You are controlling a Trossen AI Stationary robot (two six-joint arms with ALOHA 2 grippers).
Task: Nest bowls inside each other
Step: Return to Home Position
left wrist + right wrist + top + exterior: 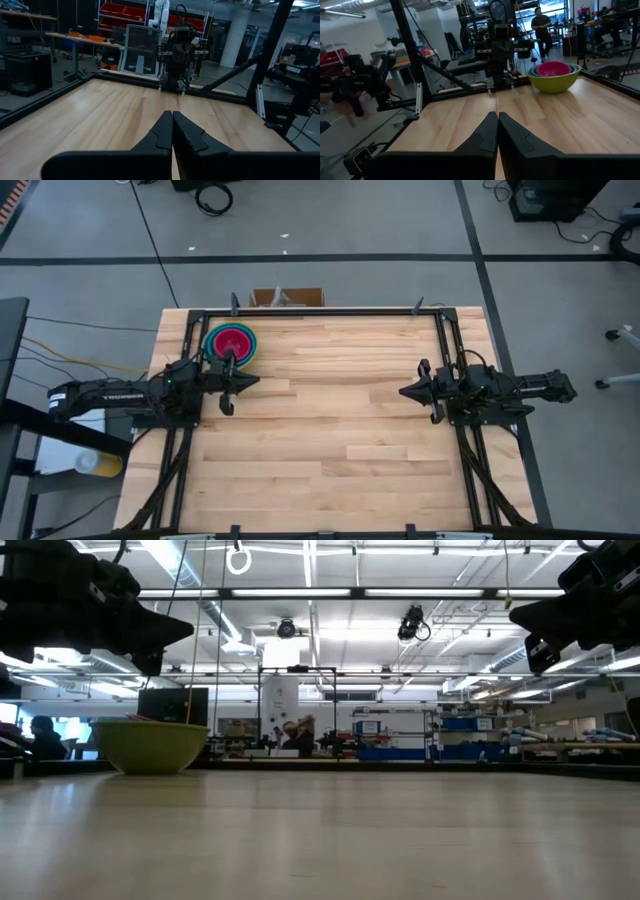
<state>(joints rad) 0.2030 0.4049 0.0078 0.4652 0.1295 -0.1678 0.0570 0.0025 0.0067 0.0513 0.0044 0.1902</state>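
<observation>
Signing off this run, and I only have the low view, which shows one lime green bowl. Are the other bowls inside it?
Observer: Yes. From above, the magenta bowl sits at the centre, with the rims of the other bowls ringing it inside the large green bowl.
Operator: Are both grippers free of them?
Observer: Yes. The wrist views show the left gripper and the right gripper each shut on nothing.

The left arm (110, 395) stretches level toward the middle, and the left gripper (256, 381) has its fingers (161, 132) pressed together. The right arm (520, 388) faces it, well apart. The right gripper (402, 392) points back at it, its fingers (514, 134) meeting too.
</observation>
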